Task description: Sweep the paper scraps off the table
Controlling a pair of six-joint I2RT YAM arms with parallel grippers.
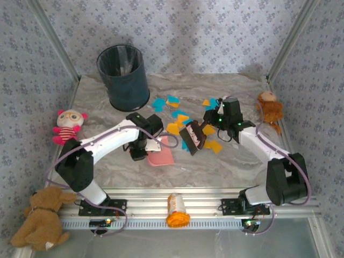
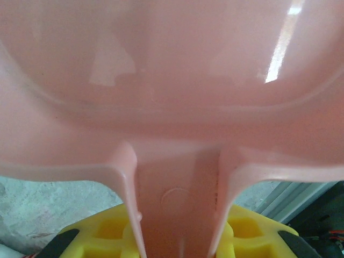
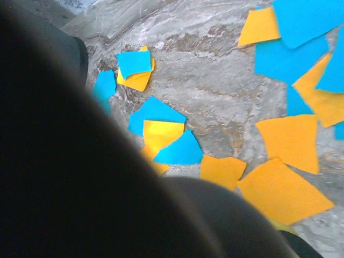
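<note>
Paper scraps (image 1: 180,117): orange and blue, scattered mid-table (image 1: 215,172), upper-middle of frame, mostly up and right of pink dustpan (image 1: 163,153). Left gripper (image 1: 138,151) clamped on dustpan handle, pan low at pile's lower-left edge. Right gripper (image 1: 208,128) clenched on dark brush (image 1: 193,138), planted inside the pile. Right arm nearer to the scraps. Key relation: pan down-left of brush, bulk of scraps above and to both sides of it. Likely needs a reach past the far scraps, then a drag down-left toward the pan.
</note>
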